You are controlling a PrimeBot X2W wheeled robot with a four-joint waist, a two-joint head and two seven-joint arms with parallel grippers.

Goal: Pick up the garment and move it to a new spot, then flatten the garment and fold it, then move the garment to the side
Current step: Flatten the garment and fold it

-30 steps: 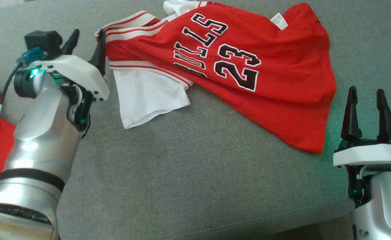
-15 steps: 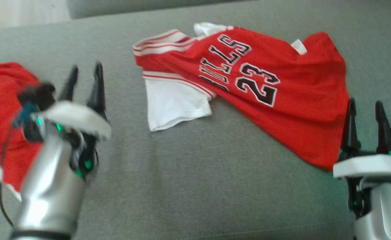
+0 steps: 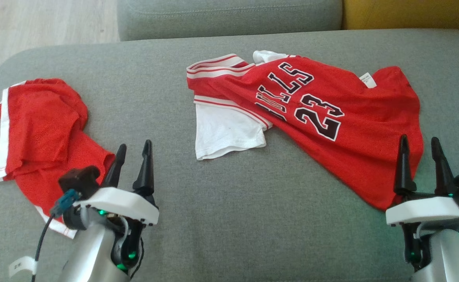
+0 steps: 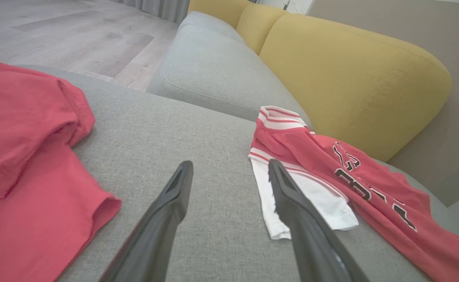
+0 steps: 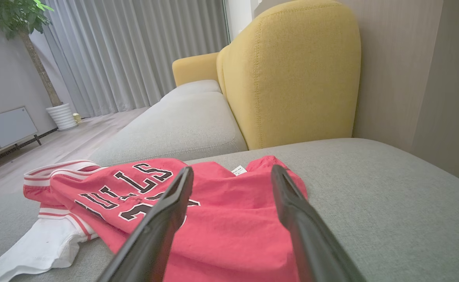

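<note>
Head view: jersey (image 3: 366,156) by R pincer (image 3: 419,139)

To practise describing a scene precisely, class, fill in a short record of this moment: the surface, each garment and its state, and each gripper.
Surface: grey sofa seat, yellow backrest behind
Jersey: red, number 23, crumpled, unfolded; white sleeve sticking out
Other garment: red with white trim, bunched at the seat's left end
Left gripper: open, empty, beside the other garment
Right gripper: open, empty, at the jersey's near right edge
</note>
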